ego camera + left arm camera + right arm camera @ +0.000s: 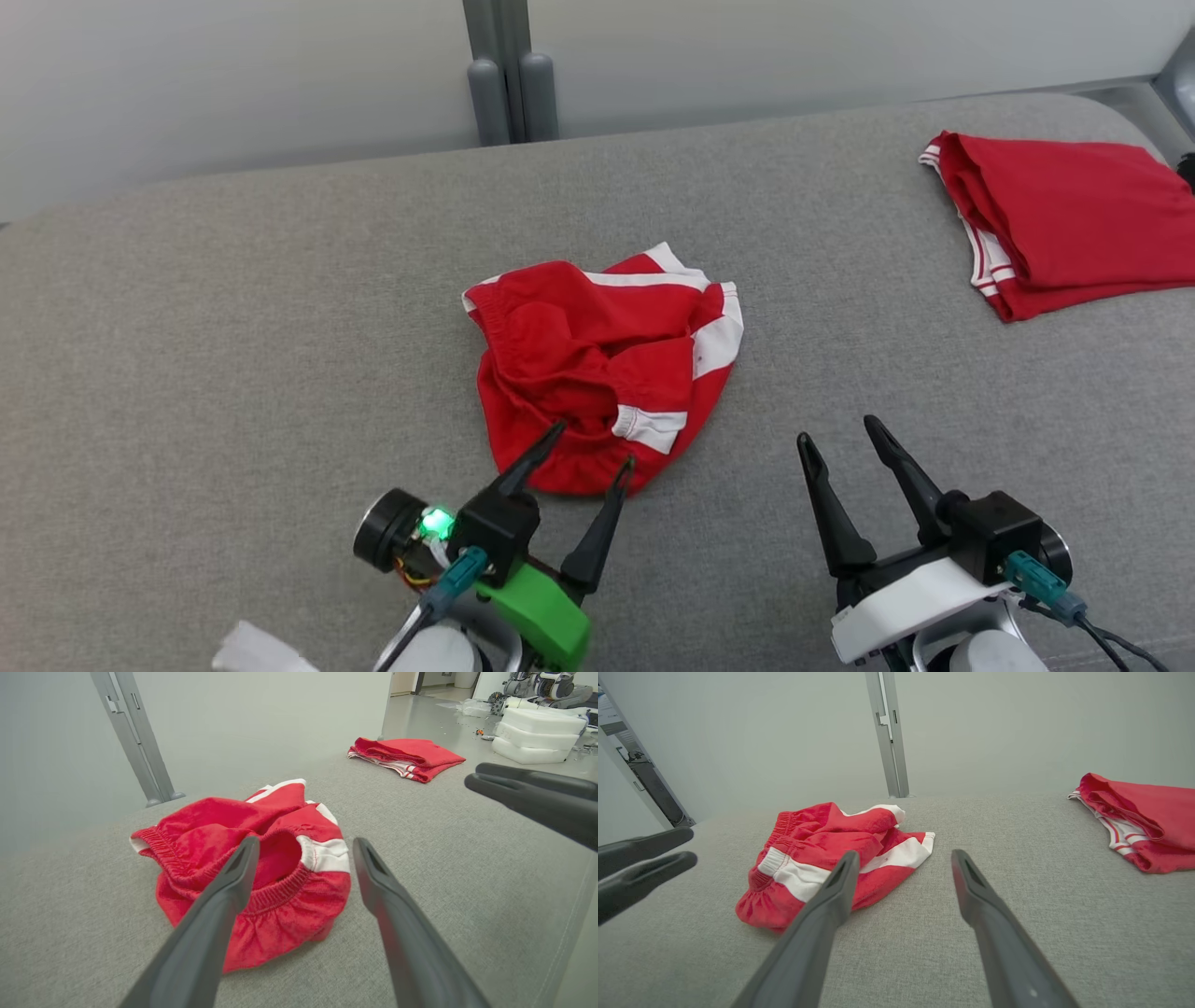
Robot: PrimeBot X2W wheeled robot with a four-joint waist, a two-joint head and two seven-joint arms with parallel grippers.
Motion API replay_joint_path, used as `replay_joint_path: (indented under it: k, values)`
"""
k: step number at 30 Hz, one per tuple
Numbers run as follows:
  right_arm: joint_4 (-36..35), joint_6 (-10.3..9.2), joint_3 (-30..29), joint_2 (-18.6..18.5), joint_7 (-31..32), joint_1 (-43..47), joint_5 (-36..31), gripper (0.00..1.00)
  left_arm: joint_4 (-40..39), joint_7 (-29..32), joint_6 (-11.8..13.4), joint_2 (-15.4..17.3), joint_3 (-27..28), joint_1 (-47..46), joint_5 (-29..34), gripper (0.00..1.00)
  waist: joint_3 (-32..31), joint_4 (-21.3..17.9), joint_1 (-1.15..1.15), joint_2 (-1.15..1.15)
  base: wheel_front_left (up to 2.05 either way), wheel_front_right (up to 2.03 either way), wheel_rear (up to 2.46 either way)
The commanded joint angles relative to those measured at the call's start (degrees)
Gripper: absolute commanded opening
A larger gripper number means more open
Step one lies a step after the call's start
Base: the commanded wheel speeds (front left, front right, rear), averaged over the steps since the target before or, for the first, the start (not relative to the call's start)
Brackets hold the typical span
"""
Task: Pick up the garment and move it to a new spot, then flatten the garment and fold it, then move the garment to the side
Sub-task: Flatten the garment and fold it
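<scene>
Garment (597, 373) lies as a crumpled heap of red shorts with white stripes on the grey tabletop (233, 327). It sits well apart from the folded red piece (1064, 224), to that piece's left and nearer to me. Nothing holds it and it has not been lifted, so I judge the first step, the pick-up, is not yet done.

My left gripper (594, 445) is on the side of the heap away from the folded red piece, at the heap's near edge. Its fingers are spread wide and its tips hang over the gathered hem there. Whether they touch the cloth I cannot tell. My right gripper (838, 430) is also spread wide and holds nothing. It sits nearer to me than the folded red piece, over bare grey between that piece and the heap, and clear of all cloth.

I expect the cloth to be light, soft and limp. It will drape and sag from any one pinch, and the bunched layers may come up together or slide apart. It is not fragile, so a firm pinch should do no harm.

The elastic waistband (280, 891) looks like the best hold, because it is thick, ruffled and stands proud of the surface right between my left fingers. I would close on that ridge and keep off the thin flat panel by the white stripe (649, 425), where the tips might only scrape the grey surface.
</scene>
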Motion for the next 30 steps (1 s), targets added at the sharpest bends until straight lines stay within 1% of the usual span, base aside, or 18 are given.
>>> replay_joint_path:
  k: [1, 4, 8, 15, 20, 22, 23, 24, 26, 27, 28, 29, 30]
  values:
    - [-0.23, -0.10, -0.06, -0.20, 0.01, -1.00, -0.03, 1.00, 0.52, 0.65, -0.14, 1.00, -0.82, -2.31, -0.50, 1.00, 2.72, -1.58, 0.00, 0.00, 0.00, 0.00, 0.00]
    - [-0.35, -0.10, -0.19, -0.21, 0.01, -1.98, 0.09, 1.00, 1.59, 2.14, -0.18, 1.92, -3.14, -5.28, -1.32, 1.00, 4.54, -2.12, 0.00, 0.00, 0.00, 0.00, 0.00]
    - [-0.32, -0.10, -0.57, -0.19, 0.01, -2.63, 0.17, 1.00, 2.73, 3.25, -0.20, 2.59, -4.75, -7.72, -2.55, 1.00, 6.04, -2.48, 0.00, 0.00, 0.00, 0.00, 0.00]
    - [-0.01, -0.10, -0.37, -0.01, 0.01, -3.36, 0.42, 1.00, 3.80, 4.08, -0.20, 3.03, -5.30, -9.19, -4.75, 1.00, 6.98, -3.11, 0.00, 0.00, 0.00, 0.00, 0.00]
    - [0.21, -0.10, -0.31, 0.06, 0.01, -3.63, 0.53, 1.00, 3.89, 4.46, -0.08, 3.37, -5.29, -9.98, -4.88, 1.00, 7.04, -3.40, 0.00, 0.00, 0.00, 0.00, 0.00]
    - [0.26, -0.10, -0.36, 0.03, 0.01, -3.66, 0.55, 1.00, 3.87, 4.70, 0.16, 3.50, -5.42, -10.09, -4.79, 0.96, 7.12, -3.46, 0.00, 0.00, 0.00, 0.00, 0.00]
    - [0.28, -0.10, -0.37, 0.01, 0.01, -3.68, 0.58, 1.00, 3.73, 4.81, 0.20, 3.56, -5.46, -10.26, -4.76, 0.79, 7.18, -3.49, 0.00, 0.00, 0.00, 0.00, 0.00]
    - [0.28, -0.10, -0.39, 0.02, 0.01, -3.68, 0.58, 1.00, 3.65, 4.99, 0.22, 3.60, -5.51, -10.34, -4.82, 0.56, 7.23, -3.51, 0.00, 0.00, 0.00, 0.00, 0.00]
    - [0.26, -0.10, -0.41, 0.08, 0.01, -3.71, 0.57, 1.00, 3.47, 5.42, 0.39, 3.75, -5.58, -10.53, -4.90, 0.41, 7.36, -3.56, 0.00, 0.00, 0.00, 0.00, 0.00]
    - [0.29, -0.10, -0.39, 0.12, 0.01, -3.83, 0.59, 1.00, 3.45, 6.00, 0.46, 3.80, -5.58, -10.51, -5.11, 0.31, 7.46, -3.60, 0.00, 0.00, 0.00, 0.00, 0.00]
    - [0.33, -0.10, -0.30, 0.15, 0.01, -3.95, 0.60, 1.00, 3.28, 6.20, 0.54, 3.90, -5.59, -10.60, -5.09, 0.25, 7.55, -3.66, 0.00, 0.00, 0.00, 0.00, 0.00]
    - [0.32, -0.10, -0.20, 0.22, 0.01, -4.05, 0.63, 1.00, 3.08, 6.52, 0.57, 4.00, -5.61, -10.69, -5.16, 0.00, 7.68, -3.75, 0.00, 0.00, 0.00, 0.00, 0.00]
    - [0.32, -0.10, -0.15, 0.26, 0.01, -4.14, 0.67, 1.00, 3.05, 6.87, 0.58, 4.08, -5.64, -10.70, -5.29, 0.00, 7.82, -3.83, 0.00, 0.00, 0.00, 0.00, 0.00]
